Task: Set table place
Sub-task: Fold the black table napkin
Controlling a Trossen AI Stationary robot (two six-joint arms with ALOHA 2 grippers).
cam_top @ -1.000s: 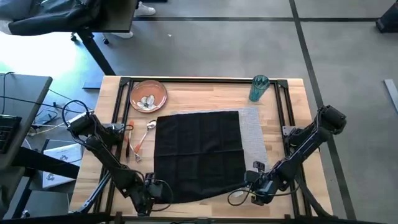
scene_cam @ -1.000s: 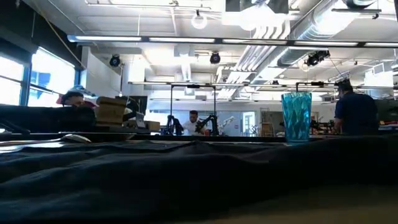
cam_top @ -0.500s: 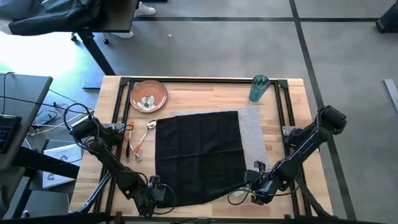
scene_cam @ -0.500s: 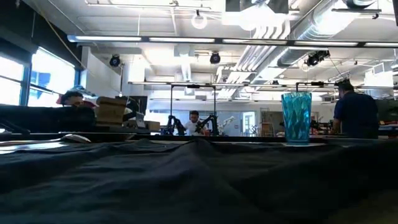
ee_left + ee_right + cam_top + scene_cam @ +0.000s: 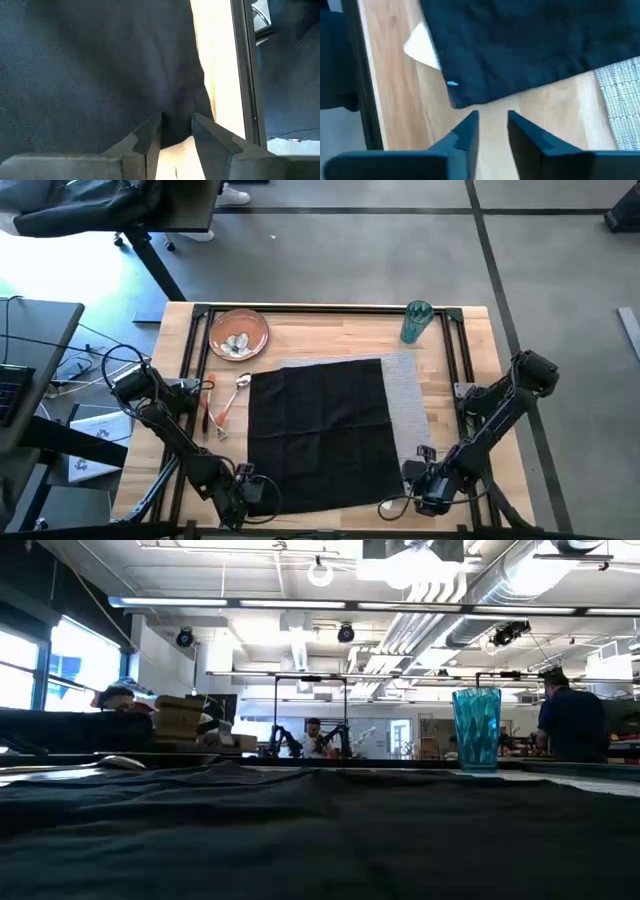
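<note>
2 claws sit at the near edge of the bench (image 5: 440,370), one at each near corner of the black cloth napkin (image 5: 320,430), which lies spread flat over the grey woven placemat (image 5: 405,395); only the mat's right strip and far edge show. The left claw (image 5: 176,131) has the napkin's near-left corner between its fingers, gripping it as far as the wrist view lets me judge. The right claw (image 5: 491,125) has its fingers parted with bare wood between them, and the near-right corner lies just beyond its tips, not held.

The orange-brown plate (image 5: 238,334) rests at the far left, with a white flower design on it. The orange-handled cutlery (image 5: 225,405) lies left of the napkin, and the teal cup (image 5: 416,321) stands at the far right.

The step in hand looks like arranging the napkin. To do it well, both corners should be pinched at equal depth, then lifted together and kept level, so the cloth moves evenly and does not drag the placemat askew.
</note>
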